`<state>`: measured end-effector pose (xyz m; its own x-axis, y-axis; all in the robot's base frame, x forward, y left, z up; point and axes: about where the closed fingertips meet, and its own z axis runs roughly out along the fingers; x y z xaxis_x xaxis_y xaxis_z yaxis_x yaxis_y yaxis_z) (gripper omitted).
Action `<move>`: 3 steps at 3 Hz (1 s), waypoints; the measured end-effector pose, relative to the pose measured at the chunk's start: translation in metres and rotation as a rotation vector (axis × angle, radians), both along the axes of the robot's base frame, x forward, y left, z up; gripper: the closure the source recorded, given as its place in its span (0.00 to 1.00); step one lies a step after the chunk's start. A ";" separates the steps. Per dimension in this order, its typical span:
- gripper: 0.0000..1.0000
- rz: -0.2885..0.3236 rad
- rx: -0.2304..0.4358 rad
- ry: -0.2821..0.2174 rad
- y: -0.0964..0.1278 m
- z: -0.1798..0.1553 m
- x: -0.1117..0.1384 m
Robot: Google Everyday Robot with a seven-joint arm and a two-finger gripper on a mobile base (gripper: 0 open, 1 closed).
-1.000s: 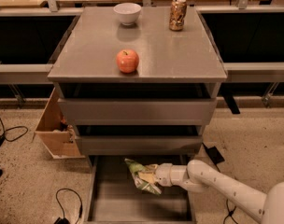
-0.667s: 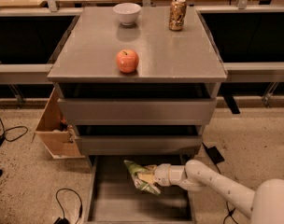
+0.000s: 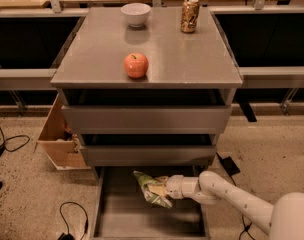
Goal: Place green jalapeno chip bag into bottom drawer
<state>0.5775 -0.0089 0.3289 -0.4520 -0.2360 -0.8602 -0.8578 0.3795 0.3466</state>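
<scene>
The green jalapeno chip bag (image 3: pixel 150 188) is a crinkled green foil bag with a yellowish picture. It hangs over the open bottom drawer (image 3: pixel 117 219), near the drawer's back and middle. My gripper (image 3: pixel 162 188) reaches in from the right on a white arm and is opening at the bag's right side. The bag sits just below the front panel of the middle drawer (image 3: pixel 148 155). Whether the bag touches the drawer floor I cannot tell.
On the cabinet top (image 3: pixel 192 59) stand a red apple (image 3: pixel 136 65), a white bowl (image 3: pixel 135 13) and a can (image 3: pixel 190 15). A cardboard box (image 3: pixel 59 139) stands left of the cabinet. Cables (image 3: pixel 12 143) lie on the floor at left.
The gripper and the bag have stayed in nearly the same place over the drawer. The arm's elbow has shifted slightly.
</scene>
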 end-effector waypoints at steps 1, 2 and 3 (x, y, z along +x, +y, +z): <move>0.27 0.000 0.000 0.000 0.000 0.000 0.000; 0.04 0.000 0.000 0.000 0.000 0.000 0.000; 0.00 0.031 0.014 -0.006 0.005 0.006 -0.001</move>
